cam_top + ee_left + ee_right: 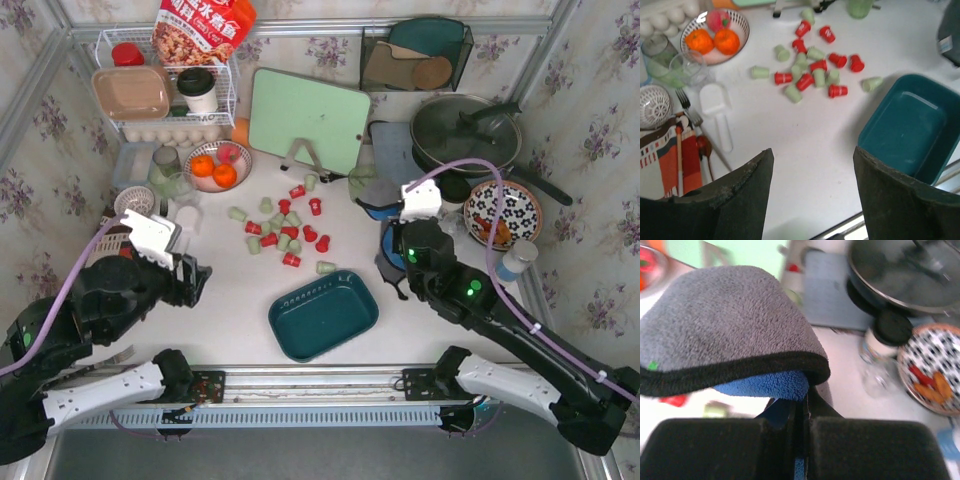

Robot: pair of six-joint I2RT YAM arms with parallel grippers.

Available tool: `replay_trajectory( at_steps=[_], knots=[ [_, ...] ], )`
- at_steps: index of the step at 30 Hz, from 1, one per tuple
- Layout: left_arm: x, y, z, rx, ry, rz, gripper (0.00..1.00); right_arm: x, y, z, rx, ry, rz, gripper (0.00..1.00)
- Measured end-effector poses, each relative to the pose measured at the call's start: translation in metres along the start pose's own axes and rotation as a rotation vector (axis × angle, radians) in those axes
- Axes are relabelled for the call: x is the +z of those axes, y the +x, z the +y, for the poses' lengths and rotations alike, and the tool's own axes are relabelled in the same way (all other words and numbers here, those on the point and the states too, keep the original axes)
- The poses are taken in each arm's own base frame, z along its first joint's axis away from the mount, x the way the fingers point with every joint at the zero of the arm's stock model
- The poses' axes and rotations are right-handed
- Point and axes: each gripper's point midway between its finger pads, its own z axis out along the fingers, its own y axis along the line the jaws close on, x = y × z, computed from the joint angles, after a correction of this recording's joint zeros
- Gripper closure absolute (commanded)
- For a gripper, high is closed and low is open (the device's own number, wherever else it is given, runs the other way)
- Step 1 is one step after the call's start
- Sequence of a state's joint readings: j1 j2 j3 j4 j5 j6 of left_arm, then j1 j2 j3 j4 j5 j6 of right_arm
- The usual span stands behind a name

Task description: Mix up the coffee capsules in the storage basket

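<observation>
Left hand (812,150) being held spread above tabletop (230,330), near-left corner. Right hand (802,415) being held pressed together, grey-and-blue cloth (730,325) being pinched, toward right edge. Storage basket (325,315) being carried by tabletop at middle of near edge; coffee capsules (283,228) lying scattered mid-tabletop, just beyond basket.

Scattered coffee capsules (289,232) block passage beyond storage basket (323,318).

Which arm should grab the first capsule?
Left. The left pincer is open and empty, with the capsules and basket in its view. The right pincer is shut on a cloth.
</observation>
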State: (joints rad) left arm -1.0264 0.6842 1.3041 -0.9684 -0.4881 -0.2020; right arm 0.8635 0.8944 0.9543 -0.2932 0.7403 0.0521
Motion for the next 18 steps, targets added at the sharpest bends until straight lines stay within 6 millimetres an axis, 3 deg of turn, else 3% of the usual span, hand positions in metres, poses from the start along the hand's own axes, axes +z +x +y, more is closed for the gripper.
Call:
replay_trajectory(
  at_steps=[8,14,18],
  knots=[
    [-0.004,0.055,0.012,0.019,0.001,0.033,0.30,-0.015,0.070,-0.110,0.118,0.387,0.105,1.00],
    [-0.007,0.058,0.007,0.010,0.046,0.010,0.30,-0.035,0.124,-0.181,0.246,0.695,0.164,1.00],
    [-0.008,0.061,0.005,0.012,0.068,-0.002,0.30,-0.035,0.142,-0.201,0.284,0.798,0.222,1.00]
  ],
)
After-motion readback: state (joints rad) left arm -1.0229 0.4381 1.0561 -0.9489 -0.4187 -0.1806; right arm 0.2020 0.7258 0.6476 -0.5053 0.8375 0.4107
